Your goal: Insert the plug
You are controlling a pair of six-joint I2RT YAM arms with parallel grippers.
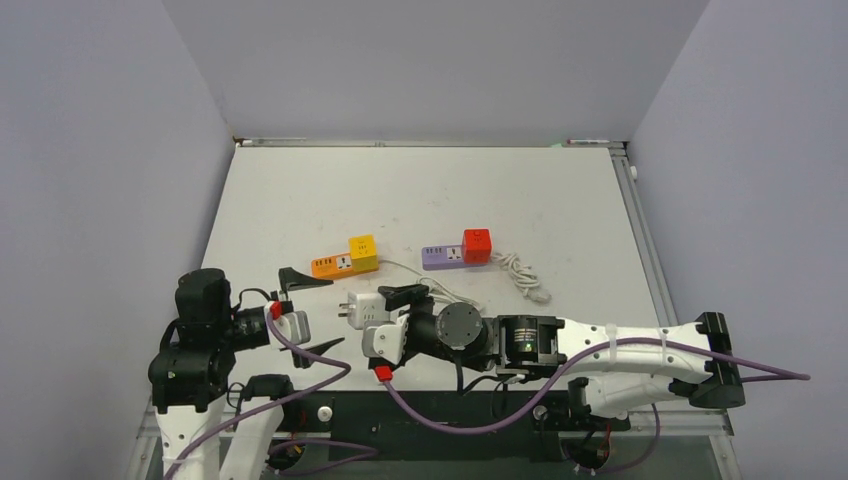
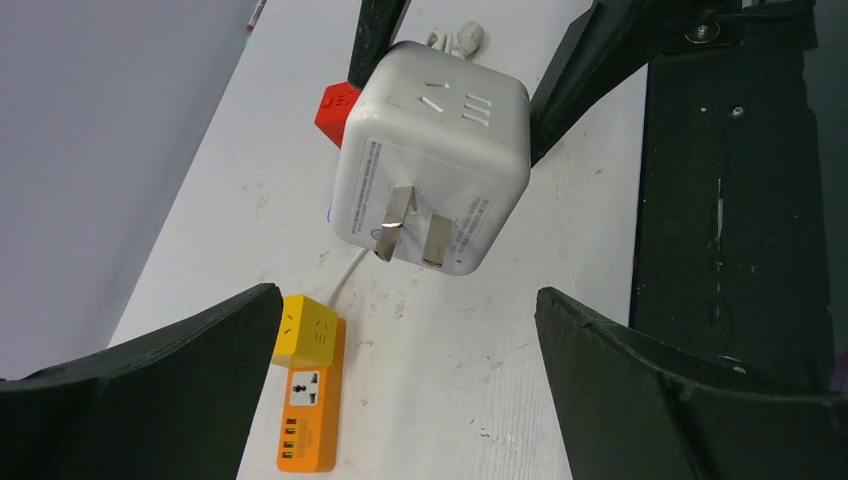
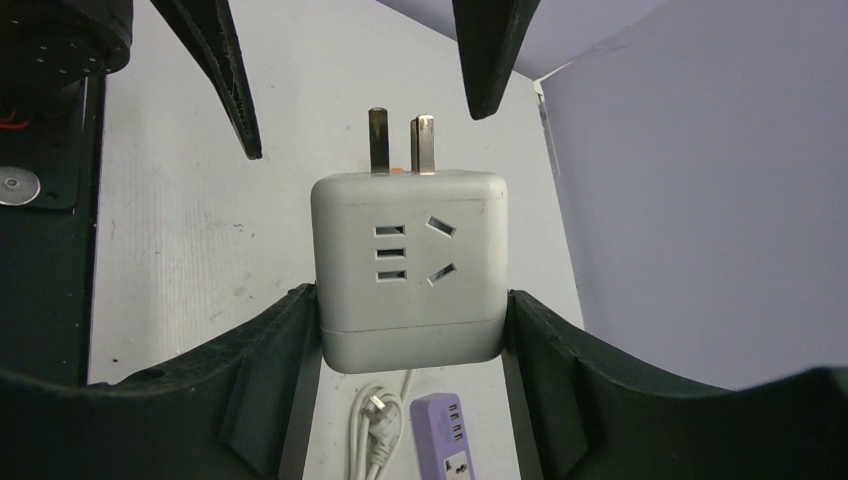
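White, lightly scuffed table (image 1: 420,190) with a metal rail (image 1: 645,230) along its right edge, enclosed by plain pale grey-lavender walls (image 1: 430,60), evenly lit.

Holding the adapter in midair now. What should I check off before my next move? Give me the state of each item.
1. Right pincer grip on the white cube adapter: clamped on both side faces, ok.
2. Prongs: the two visible look straight and unobstructed, ok.
3. Left pincer: open, fingers flanking the prongs without touching, ok.
4. Orange power strip: its universal socket is empty, ok.
5. Prongs aimed at that socket: not ok; they point sideways at the left arm, not down at the strip.
6. Strip secured against sliding: cannot tell.
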